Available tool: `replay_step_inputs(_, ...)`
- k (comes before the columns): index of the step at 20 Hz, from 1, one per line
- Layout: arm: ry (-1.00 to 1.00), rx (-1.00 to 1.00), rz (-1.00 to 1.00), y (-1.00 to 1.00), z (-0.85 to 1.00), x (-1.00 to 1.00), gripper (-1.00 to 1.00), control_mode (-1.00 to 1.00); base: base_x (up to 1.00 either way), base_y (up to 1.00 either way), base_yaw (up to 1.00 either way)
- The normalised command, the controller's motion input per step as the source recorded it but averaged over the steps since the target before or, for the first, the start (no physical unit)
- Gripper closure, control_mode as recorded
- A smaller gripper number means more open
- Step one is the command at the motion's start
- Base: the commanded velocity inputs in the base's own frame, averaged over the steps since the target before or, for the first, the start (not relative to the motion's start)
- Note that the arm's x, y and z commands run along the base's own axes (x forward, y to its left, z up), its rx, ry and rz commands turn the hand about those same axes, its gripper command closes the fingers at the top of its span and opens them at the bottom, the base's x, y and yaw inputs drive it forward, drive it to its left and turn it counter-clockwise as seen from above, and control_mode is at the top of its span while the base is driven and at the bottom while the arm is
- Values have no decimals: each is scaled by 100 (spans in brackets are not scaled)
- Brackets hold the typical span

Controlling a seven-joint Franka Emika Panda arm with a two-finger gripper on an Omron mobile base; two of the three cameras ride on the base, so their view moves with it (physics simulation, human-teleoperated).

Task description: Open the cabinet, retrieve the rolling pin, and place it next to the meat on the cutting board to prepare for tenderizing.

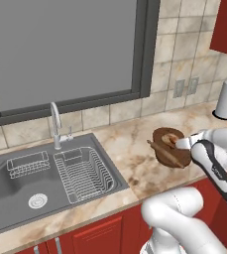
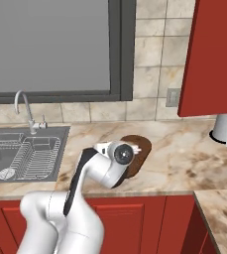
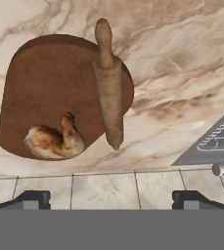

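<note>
Marble tabletop (image 3: 182, 63) | rolling pin (image 3: 108, 93) lying across cutting board (image 3: 50, 83) edge, apparently near meat (image 3: 55, 139) | gripper (image 3: 111, 199) hovering spread wide, released

I see a dark brown cutting board (image 3: 50, 93) on my desk (image 3: 182, 58), which is tan with brown swirly marks. The rolling pin (image 3: 108, 93) is light brown wood. The meat (image 3: 52, 139) is tan-brown. The cabinet (image 2: 216, 57) is red.
</note>
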Motion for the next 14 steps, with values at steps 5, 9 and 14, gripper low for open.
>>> replay_step_inputs(5, 0, -4, 0, 1, 61, -50, -100, -100, 0, 0, 0)
replay_step_inputs(9, 0, -5, 0, 7, 52, -52, -100, -100, 0, 0, 0)
replay_step_inputs(14, 1, -4, 0, 21, 32, -57, -100, -100, 0, 0, 0)
